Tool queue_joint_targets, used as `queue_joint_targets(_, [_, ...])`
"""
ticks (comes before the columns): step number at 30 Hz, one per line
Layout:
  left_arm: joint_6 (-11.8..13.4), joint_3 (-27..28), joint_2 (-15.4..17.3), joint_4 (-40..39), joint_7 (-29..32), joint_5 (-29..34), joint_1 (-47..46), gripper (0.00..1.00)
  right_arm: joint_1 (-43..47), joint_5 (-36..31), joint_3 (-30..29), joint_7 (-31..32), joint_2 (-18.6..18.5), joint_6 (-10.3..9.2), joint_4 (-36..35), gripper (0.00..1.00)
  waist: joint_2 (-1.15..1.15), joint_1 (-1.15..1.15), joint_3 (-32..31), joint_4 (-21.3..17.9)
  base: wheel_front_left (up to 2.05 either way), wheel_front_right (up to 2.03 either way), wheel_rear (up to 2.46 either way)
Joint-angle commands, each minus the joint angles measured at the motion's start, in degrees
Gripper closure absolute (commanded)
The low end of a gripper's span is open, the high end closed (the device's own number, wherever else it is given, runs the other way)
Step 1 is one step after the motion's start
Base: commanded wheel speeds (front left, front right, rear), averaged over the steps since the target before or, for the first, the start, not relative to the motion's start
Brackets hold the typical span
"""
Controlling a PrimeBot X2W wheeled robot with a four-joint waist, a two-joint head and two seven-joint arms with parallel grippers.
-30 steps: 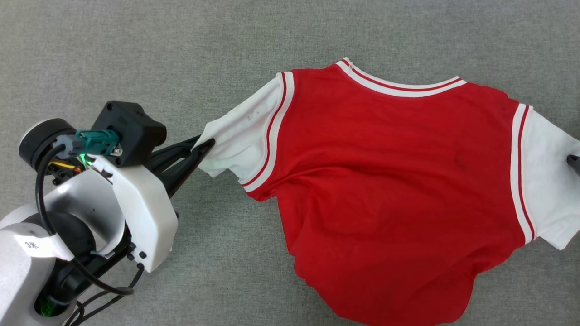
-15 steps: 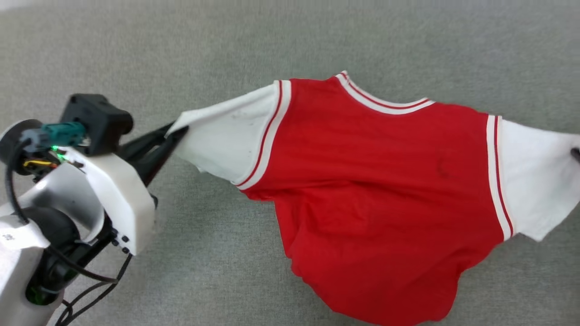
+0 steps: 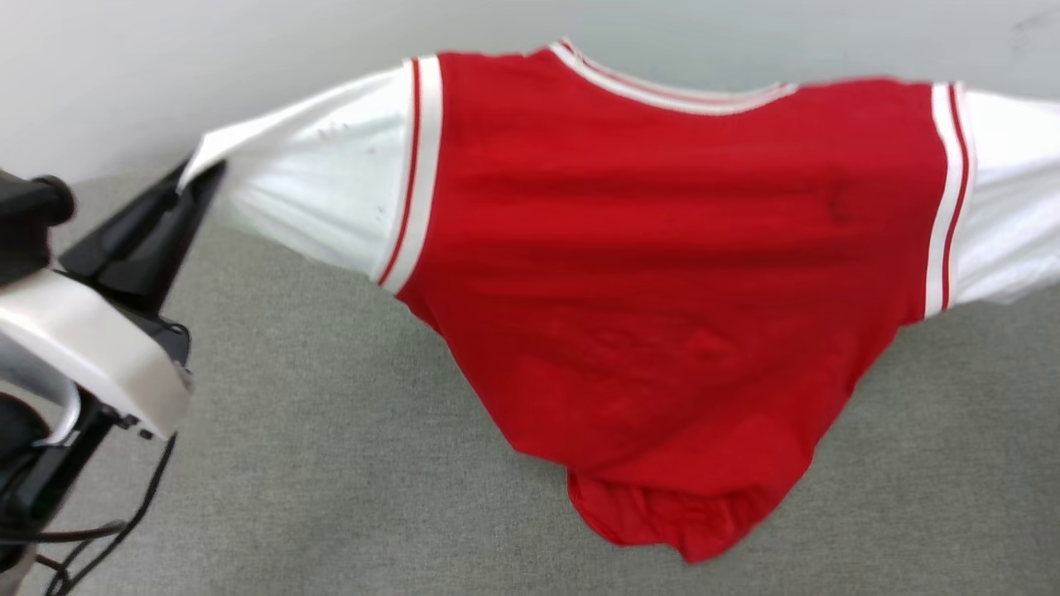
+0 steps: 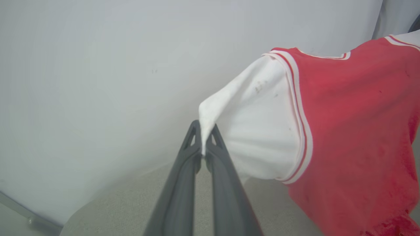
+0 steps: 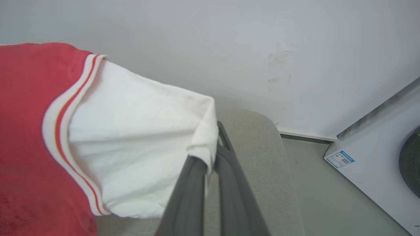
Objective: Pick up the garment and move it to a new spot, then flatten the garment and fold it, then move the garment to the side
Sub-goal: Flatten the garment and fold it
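The garment (image 3: 662,248), a red jersey with white sleeves, hangs stretched in the air between my two grippers, its plain red face toward the head camera and its hem drooping onto the grey surface (image 3: 331,430). No lettering shows. My left gripper (image 3: 199,170) is shut on the tip of the left white sleeve (image 4: 256,131); the left wrist view has that gripper (image 4: 204,126) pinching the cloth. My right gripper (image 5: 213,137) is shut on the edge of the other white sleeve (image 5: 131,147).
A pale wall (image 3: 166,66) rises behind the grey padded surface. In the right wrist view the surface's rounded edge (image 5: 275,131) drops to the floor, and a white appliance with a blue label (image 5: 341,159) stands at the right.
Both grippers have lifted the garment off the surface and stretched it wider. The head camera has tilted up, so the wall now fills the top.
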Motion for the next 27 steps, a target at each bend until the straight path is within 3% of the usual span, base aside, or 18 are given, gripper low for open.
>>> queue_joint_targets(1, [0.6, 1.2, 0.5, -0.7, -0.7, 0.2, 1.1, 1.0, -0.6, 0.0, -0.2, -0.7, -0.5, -0.04, -1.0, 1.0, 0.0, 0.01, -2.6, -0.5, 0.0, 0.0, 0.0])
queue_joint_targets(9, [3.3, 7.9, 0.5, -5.4, -4.0, -1.5, 0.8, 1.0, -1.6, 3.3, -2.8, -3.8, -0.4, -0.04, -6.4, 1.0, 0.0, 0.01, -5.6, -0.4, 0.0, 0.0, 0.0])
queue_joint_targets(16, [5.1, 13.5, 0.4, -8.1, -7.2, -2.1, -2.4, 1.0, -4.5, 3.0, -4.6, -7.0, -0.5, -0.04, -9.5, 1.0, 0.0, 0.01, -4.5, -0.6, 0.0, 0.0, 0.0])
queue_joint_targets(22, [3.9, 14.7, 1.2, -5.7, -8.3, -3.7, -9.7, 1.0, -11.5, 2.0, -3.5, -10.1, 0.8, -0.04, -7.2, 1.0, 0.0, 0.01, 0.0, -1.0, 0.0, 0.0, 0.0])
queue_joint_targets(27, [1.1, 12.4, 2.3, 1.1, -8.6, -3.9, -19.6, 1.0, -19.8, 0.3, -1.2, -14.0, 1.8, -0.05, -3.0, 1.0, 0.0, 0.01, 5.6, -1.1, 0.0, 0.0, 0.0])
